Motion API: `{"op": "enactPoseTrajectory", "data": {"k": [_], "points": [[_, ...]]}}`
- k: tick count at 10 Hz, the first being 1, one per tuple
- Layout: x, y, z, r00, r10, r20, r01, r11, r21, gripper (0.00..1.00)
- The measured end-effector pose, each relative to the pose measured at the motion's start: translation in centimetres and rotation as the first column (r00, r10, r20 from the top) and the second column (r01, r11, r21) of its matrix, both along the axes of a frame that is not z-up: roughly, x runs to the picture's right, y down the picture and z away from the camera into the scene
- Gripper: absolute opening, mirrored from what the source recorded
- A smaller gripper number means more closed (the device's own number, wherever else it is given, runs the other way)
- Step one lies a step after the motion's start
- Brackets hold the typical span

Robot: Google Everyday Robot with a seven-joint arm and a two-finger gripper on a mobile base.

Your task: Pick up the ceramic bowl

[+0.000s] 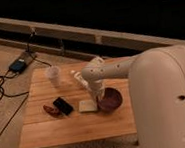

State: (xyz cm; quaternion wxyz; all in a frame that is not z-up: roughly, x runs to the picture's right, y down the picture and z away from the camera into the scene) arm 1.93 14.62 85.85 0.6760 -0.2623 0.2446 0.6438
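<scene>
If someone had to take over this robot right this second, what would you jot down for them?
Gripper: low over the wooden table, at the left rim of the ceramic bowl.
Bowl: appears to sit on the table, right of a pale flat item.
Done: approach to the bowl.
Left: secure the grip and lift the bowl, probably keeping clear of the pale item.

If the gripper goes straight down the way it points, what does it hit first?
Likely the left rim of the bowl: the gripper points down right over it, beside the white block. Depth is unclear; it might instead reach the table between them.
</scene>
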Motion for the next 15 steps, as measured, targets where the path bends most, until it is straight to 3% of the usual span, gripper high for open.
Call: {"op": "enactPoseTrajectory", "data": {"k": [4,8,11,15], "points": [[0.4,-1.0,-0.5,0.999,0.042,-0.005,-0.042,0.9990,-0.015,0.14],[0.6,-4.5,-2.4,0.998,-0.032,-0.052,0.035,0.9982,0.048,0.14],[1.0,-6.9,-3.9,0.985,-0.110,-0.130,0.125,0.9854,0.115,0.14],[0.9,-8.5,-5.9,0.945,-0.209,-0.251,0.254,0.9531,0.164,0.14]]}}
